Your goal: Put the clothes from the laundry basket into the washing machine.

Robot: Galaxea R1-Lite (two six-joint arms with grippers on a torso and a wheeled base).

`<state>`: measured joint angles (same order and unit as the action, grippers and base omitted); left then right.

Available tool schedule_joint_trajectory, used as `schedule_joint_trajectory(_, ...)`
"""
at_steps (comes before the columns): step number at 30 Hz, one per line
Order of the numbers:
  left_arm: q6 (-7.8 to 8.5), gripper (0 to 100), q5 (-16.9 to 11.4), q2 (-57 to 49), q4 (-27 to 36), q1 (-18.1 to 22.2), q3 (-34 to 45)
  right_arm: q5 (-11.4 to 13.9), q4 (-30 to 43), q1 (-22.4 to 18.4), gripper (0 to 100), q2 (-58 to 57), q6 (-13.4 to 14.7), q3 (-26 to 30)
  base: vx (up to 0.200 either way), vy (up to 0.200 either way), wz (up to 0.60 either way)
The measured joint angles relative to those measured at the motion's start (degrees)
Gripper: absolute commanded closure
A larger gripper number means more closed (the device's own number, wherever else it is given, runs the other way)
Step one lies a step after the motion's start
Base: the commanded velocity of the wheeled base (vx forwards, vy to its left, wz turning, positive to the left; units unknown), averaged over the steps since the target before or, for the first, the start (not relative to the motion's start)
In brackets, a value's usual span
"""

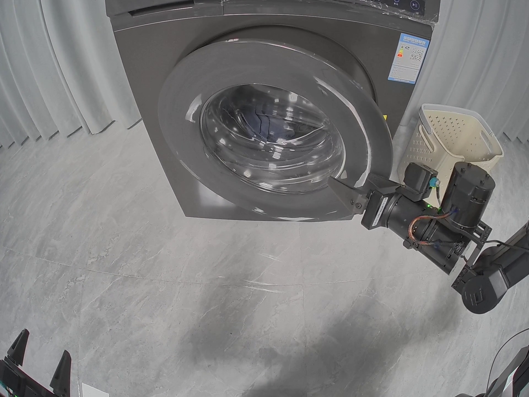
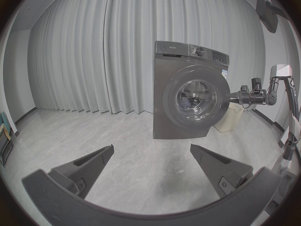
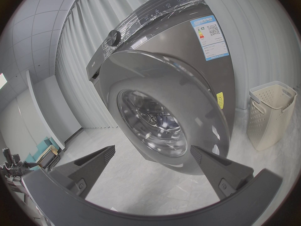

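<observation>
Left gripper (image 1: pixel 43 347) gapes wide above floor (image 1: pixel 165 282); right gripper (image 1: pixel 352 191), also spread, sits at right edge of washing machine door (image 1: pixel 182 111).

Right arm (image 1: pixel 441 221) is stretched out forward with the wrist roughly level, and the right gripper (image 1: pixel 352 188) has its jaws spread wide. Left gripper (image 1: pixel 39 362) sits low and tucked back on the left side, jaws wide apart too.
</observation>
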<state>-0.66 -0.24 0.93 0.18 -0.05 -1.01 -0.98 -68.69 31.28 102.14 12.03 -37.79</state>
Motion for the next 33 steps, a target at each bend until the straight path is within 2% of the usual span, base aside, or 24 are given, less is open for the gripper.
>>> schedule_joint_trajectory(2,0.0,0,0.0,0.0,0.0,0.0,0.0,0.0,0.0,0.5,0,0.0,0.0,0.2,0.0,0.0,0.0)
schedule_joint_trajectory(8,0.0,0,0.0,0.0,0.0,0.0,0.0,-0.9,0.0,0.8,0,-0.1,-0.1,-1.1,0.2,0.0,0.0)
schedule_joint_trajectory(14,0.0,0,0.0,0.0,0.0,0.0,0.0,-1.0,0.2,-0.3,0,-0.1,-0.1,-4.2,0.0,0.0,0.0)
schedule_joint_trajectory(19,0.0,0,0.0,0.0,0.0,0.0,0.0,-2.1,0.0,-1.5,0,0.0,0.0,-5.6,0.0,0.0,0.0)
schedule_joint_trajectory(25,-0.02,0,0.0,0.0,0.0,0.0,0.0,-3.3,-0.3,0.7,0,0.0,0.1,-2.6,0.0,0.0,0.0)
schedule_joint_trajectory(33,-0.07,0,0.0,0.0,0.1,-0.1,0.0,-3.4,-4.1,3.7,0,0.0,0.0,3.4,0.0,0.0,0.0)
